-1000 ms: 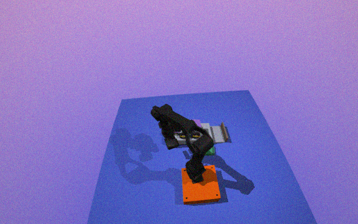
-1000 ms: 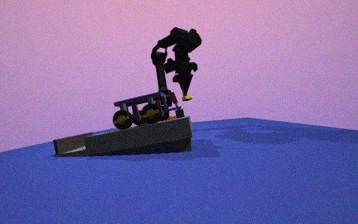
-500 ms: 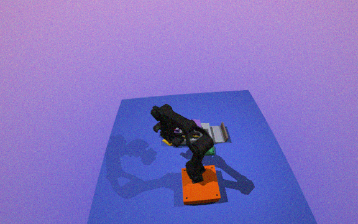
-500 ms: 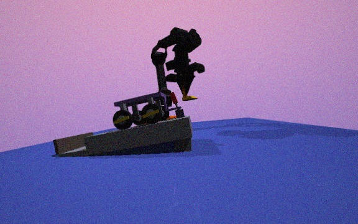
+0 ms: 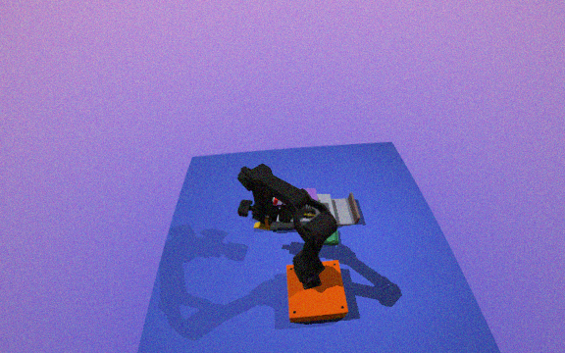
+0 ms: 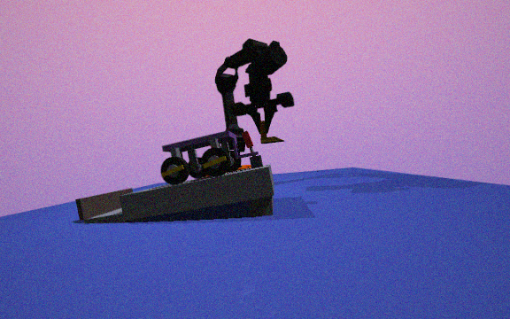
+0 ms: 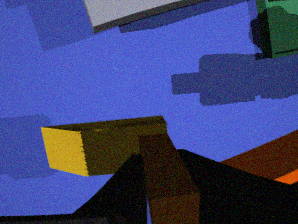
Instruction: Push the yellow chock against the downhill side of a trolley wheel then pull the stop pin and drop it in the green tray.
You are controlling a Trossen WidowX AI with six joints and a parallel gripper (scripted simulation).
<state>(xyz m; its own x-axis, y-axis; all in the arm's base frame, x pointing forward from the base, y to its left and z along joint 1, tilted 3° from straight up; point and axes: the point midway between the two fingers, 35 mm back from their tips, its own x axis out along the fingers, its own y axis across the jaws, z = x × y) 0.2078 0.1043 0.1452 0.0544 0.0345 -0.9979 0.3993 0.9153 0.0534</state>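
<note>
My gripper is shut on the orange handle of the yellow chock. The chock hangs in the air beside the ramp's raised uphill end, higher than the ramp surface. Its black base cannot be made out. The trolley stands on the upper part of the ramp. The red-headed stop pin stands upright, slightly tilted, at the trolley's uphill end. The green tray is partly hidden by the arm in the top view.
A brown board stands at the ramp's low end. The orange base plate of the arm is on the near side of the ramp, with the tray between them. The arm passes above the trolley in the top view and hides part of it.
</note>
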